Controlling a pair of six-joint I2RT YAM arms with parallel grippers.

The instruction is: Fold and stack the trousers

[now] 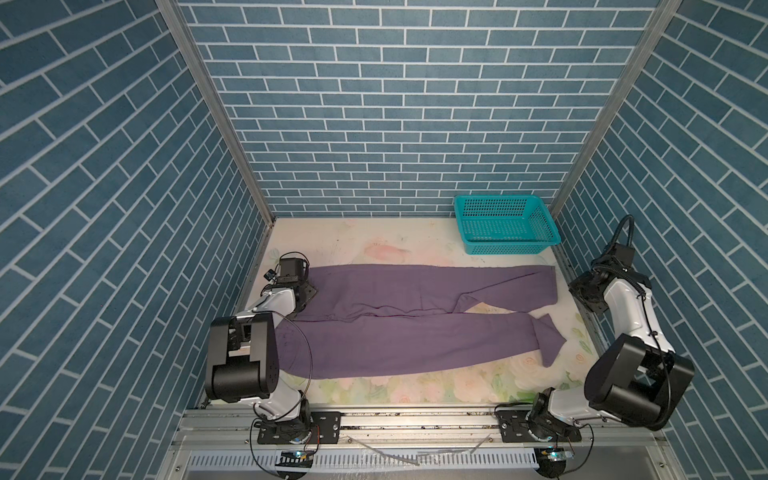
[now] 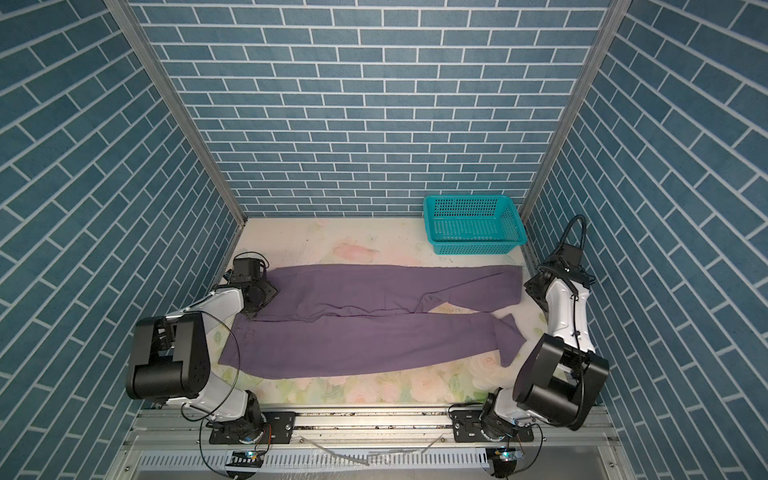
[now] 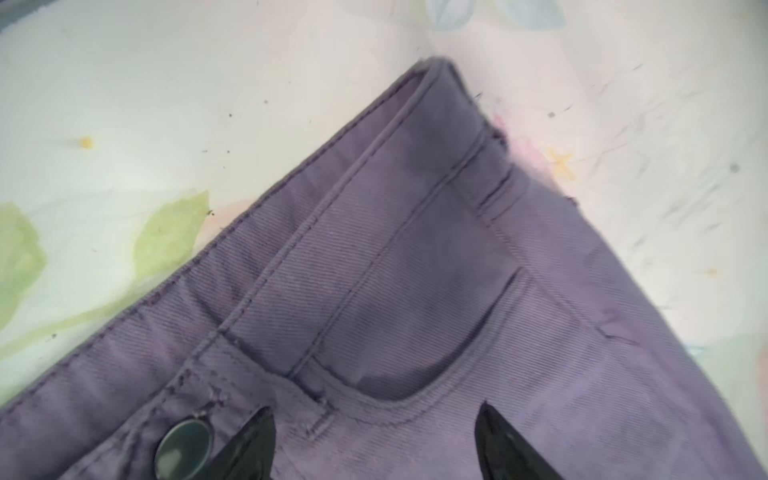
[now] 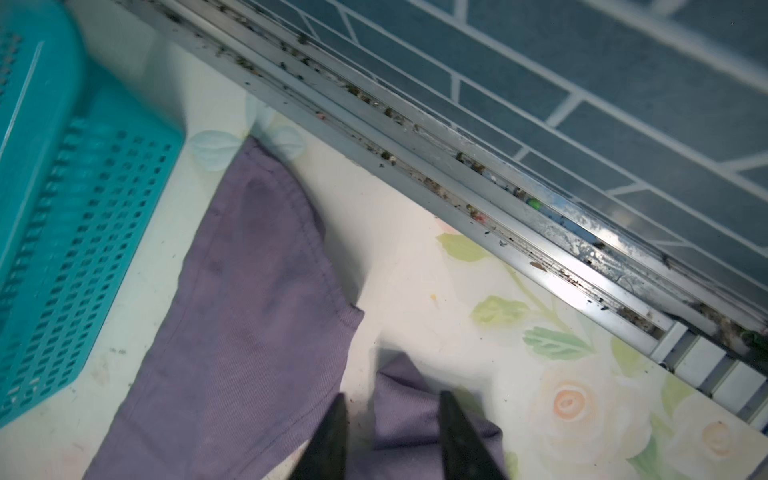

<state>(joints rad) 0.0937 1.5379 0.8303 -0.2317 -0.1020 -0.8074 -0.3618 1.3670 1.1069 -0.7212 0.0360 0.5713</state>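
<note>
from my seat i see the trousers point(image 1: 399, 320) spread flat across the floral table point(image 1: 374, 245). in both top views they lie crosswise, with the waistband point(image 3: 332, 249) at the left edge and both legs running out to the right. the far leg point(image 1: 519, 286) lies fairly straight and ends near the right side. its end is just in front of the teal basket point(image 1: 505, 224), which sits in the far right corner with a strip of bare table between it and the cloth. the near leg point(image 1: 415, 345) is flat along most of its run, but its end is kinked and doubled over, pointing toward the front. my left gripper point(image 3: 374, 411) sits over the far corner of the waistband. on the left wrist camera its two black fingertips point(image 3: 249, 444) stand wide apart over the cloth. one is beside the dark round button point(image 3: 183, 451), and the curved pocket opening point(image 3: 436, 361) is just ahead of them. nothing is pinched between them. my right gripper point(image 4: 392, 397) is raised above the table, just past the leg ends near the right wall. on the right wrist camera its fingers point(image 4: 328, 440) stand with a modest gap, and the folded end of the near leg lies on the table well below them. they are not touching it. the far leg's hem lies flat just beyond, untouched.
</note>
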